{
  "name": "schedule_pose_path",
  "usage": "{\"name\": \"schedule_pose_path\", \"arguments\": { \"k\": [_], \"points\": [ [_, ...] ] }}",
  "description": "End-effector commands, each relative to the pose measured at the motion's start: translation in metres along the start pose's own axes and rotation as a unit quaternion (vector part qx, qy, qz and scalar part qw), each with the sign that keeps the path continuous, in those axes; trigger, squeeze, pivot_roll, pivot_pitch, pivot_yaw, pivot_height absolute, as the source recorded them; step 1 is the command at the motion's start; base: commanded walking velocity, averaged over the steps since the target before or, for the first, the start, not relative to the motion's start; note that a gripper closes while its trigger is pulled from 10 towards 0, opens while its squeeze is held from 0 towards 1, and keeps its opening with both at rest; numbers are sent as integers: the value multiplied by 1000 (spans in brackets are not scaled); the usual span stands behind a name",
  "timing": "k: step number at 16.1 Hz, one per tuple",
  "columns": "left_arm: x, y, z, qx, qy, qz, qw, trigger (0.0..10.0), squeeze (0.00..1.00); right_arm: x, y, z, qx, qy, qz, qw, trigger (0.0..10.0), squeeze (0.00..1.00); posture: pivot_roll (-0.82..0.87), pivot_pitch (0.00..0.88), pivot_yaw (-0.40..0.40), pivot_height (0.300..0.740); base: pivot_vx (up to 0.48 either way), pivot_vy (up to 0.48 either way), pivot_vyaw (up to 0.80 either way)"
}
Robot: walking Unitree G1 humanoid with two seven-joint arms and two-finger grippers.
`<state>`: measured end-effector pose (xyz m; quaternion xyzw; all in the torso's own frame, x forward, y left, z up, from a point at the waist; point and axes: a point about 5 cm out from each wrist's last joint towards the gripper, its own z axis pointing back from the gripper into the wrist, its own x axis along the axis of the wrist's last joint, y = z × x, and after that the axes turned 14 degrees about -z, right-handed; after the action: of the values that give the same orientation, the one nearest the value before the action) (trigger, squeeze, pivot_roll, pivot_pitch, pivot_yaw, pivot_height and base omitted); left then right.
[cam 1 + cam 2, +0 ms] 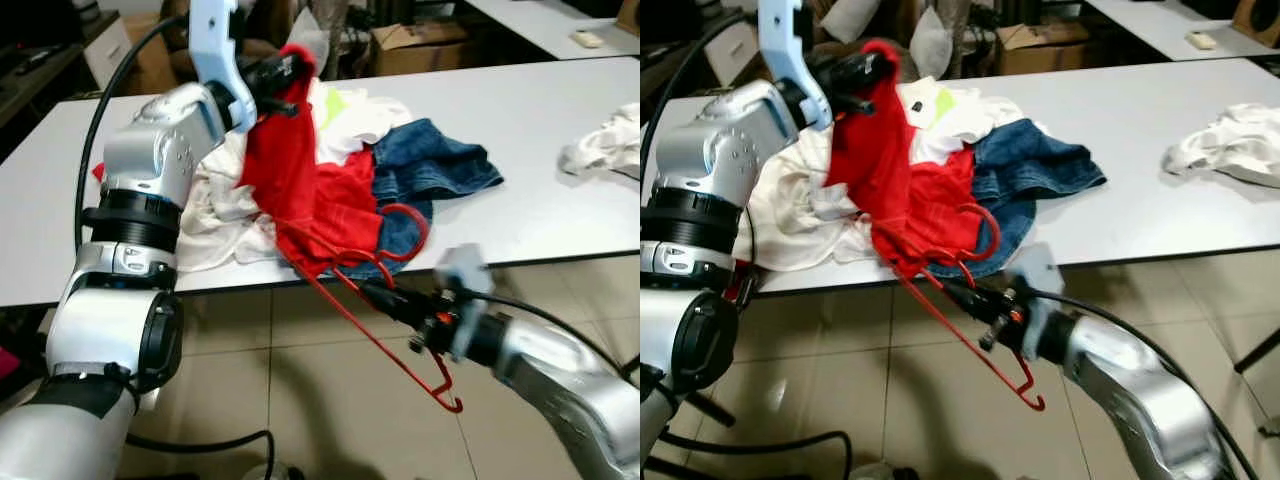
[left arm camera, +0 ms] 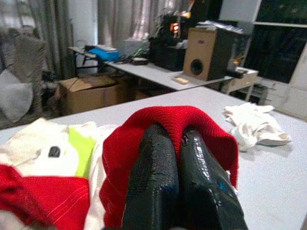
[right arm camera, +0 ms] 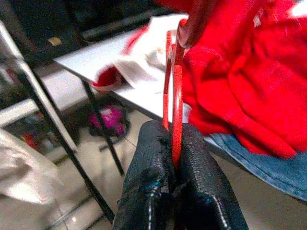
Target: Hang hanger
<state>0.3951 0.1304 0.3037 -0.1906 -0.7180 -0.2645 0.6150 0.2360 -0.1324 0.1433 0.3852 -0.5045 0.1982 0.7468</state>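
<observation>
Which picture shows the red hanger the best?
The left eye view: the red hanger shows whole, hook near the jeans, its end hanging below the table, held by the right end effector. The right eye view shows the same. The right wrist view shows its wire pinched between the fingers.

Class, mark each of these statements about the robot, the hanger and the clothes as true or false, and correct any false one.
1. The left gripper pinches the red garment. True.
2. The right gripper is open and holds nothing. False: it is shut on the red hanger.
3. The jeans lie on the floor. False: they lie on the white table.
4. The hanger reaches below the table's edge. True.
</observation>
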Motion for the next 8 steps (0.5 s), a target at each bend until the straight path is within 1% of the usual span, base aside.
{"name": "schedule_pose_path", "arguments": {
  "k": [1,2,3,4,5,6,7,8],
  "points": [
    [11,-1,1,-13,-11,-14,1000,0,0,4,-11,-6,-49,-5,15,999,10000,0,-172,0,124,740,0,0,0],
    [11,0,2,-13,-8,-20,1000,0,0,6,-16,-7,-67,-9,19,998,10000,0,-172,0,124,740,0,0,0],
    [7,6,6,2,4,-31,1000,0,0,17,-32,-4,-132,-40,29,990,10000,0,-170,0,119,740,0,0,0],
    [5,12,10,17,14,-42,999,0,0,29,-44,2,-176,-76,35,981,10000,0,-171,0,119,740,0,0,0],
    [4,16,13,25,22,-53,998,0,0,37,-47,6,-184,-100,38,977,10000,0,-170,0,118,740,0,0,0],
    [2,24,18,43,36,-72,996,0,0,51,-49,13,-184,-145,36,972,10000,0,-170,0,119,740,0,0,0],
    [2,28,20,51,42,-77,995,0,0,58,-51,18,-185,-166,35,968,10000,0,-171,0,120,740,0,0,0],
    [3,33,24,60,48,-83,994,0,0,66,-56,25,-199,-191,42,960,10000,0,-172,0,123,740,0,0,0]
  ]
}}
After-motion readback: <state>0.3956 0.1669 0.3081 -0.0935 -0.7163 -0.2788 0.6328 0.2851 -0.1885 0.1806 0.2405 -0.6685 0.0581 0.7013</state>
